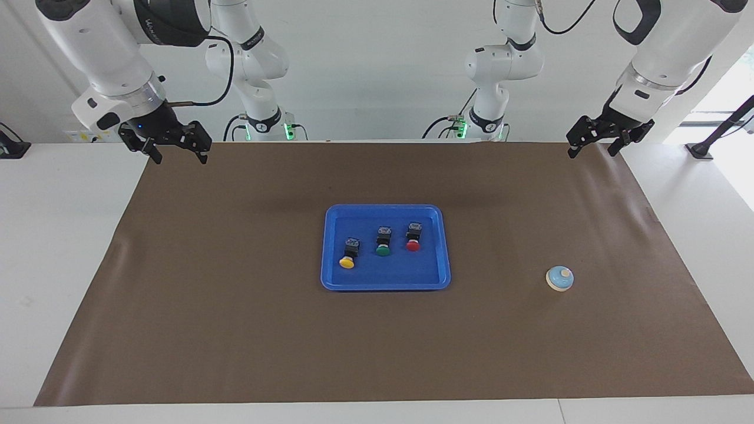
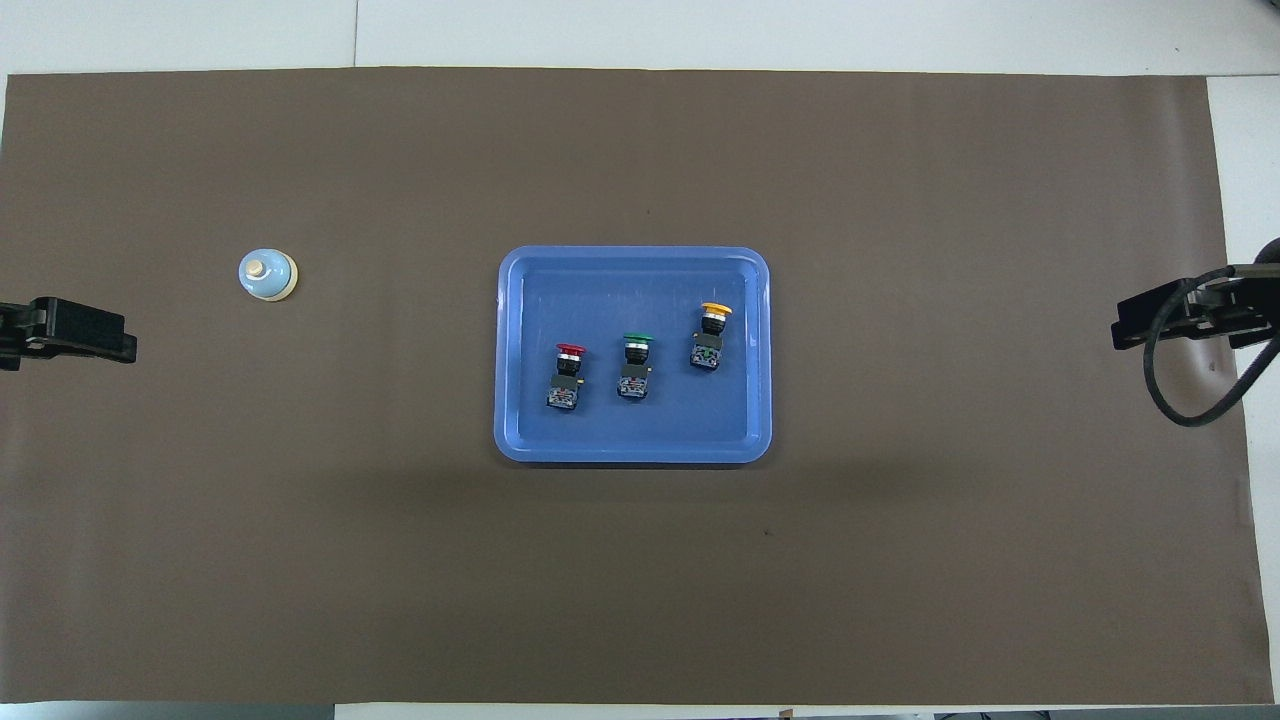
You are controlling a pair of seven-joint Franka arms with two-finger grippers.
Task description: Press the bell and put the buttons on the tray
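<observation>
The facing view alone shows both raised grippers whole: the left gripper (image 1: 594, 143) and the right gripper (image 1: 175, 151) hang with jaws apart and empty, well apart from the tray (image 1: 386, 285). The overhead view shows the red button (image 2: 567, 373), green button (image 2: 634, 363) and yellow button (image 2: 710, 334) lying in the tray, the bell (image 2: 268, 275) well apart from it toward the left arm's end.

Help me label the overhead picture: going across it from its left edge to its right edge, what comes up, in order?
Left gripper → bell → tray rim → red button → green button → yellow button → right gripper.
</observation>
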